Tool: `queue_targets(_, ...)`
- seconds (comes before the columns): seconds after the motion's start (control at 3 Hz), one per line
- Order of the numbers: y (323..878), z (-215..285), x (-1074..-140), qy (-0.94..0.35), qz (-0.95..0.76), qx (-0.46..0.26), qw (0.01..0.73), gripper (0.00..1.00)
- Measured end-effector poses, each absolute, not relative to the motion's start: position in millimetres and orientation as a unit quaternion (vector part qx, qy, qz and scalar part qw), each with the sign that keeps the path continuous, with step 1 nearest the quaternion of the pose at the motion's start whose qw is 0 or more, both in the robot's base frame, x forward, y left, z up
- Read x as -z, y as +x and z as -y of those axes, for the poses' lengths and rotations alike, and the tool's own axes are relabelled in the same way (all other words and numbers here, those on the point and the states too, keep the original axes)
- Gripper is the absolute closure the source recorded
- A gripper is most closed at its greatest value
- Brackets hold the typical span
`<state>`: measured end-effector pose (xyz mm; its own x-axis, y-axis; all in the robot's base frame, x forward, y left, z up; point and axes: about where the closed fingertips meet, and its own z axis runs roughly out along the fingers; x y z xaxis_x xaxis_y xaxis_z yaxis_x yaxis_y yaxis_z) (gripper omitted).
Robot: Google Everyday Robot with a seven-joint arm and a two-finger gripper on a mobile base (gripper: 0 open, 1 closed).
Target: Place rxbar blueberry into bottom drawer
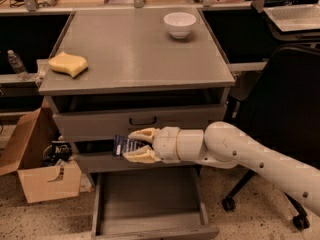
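The rxbar blueberry [126, 145], a flat bar in a dark navy wrapper with pale lettering, is held between the cream fingers of my gripper [134, 145]. The gripper is shut on it, in front of the middle drawer's face. The white arm reaches in from the lower right. The bottom drawer [150, 219] is pulled open below the gripper, with a plain grey floor and low walls and nothing in it. The bar hangs above the drawer's back part.
A yellow sponge-like lump [68, 64] and a white bowl [180, 24] sit on the grey cabinet top [135, 54]. An open cardboard box [42, 169] stands on the floor at left. A black office chair [280, 109] stands at right.
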<state>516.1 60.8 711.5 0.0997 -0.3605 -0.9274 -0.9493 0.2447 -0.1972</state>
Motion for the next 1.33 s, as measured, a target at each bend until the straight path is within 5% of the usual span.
queue_targets(0.67, 504.3, -73.1, -669.0, -0.536, -0.626, -0.305, 0.477, 1.0)
queue_targets(1.33, 456.3, -141.0, -532.0, -0.502, -0.644, -0.366, 0.446, 1.0)
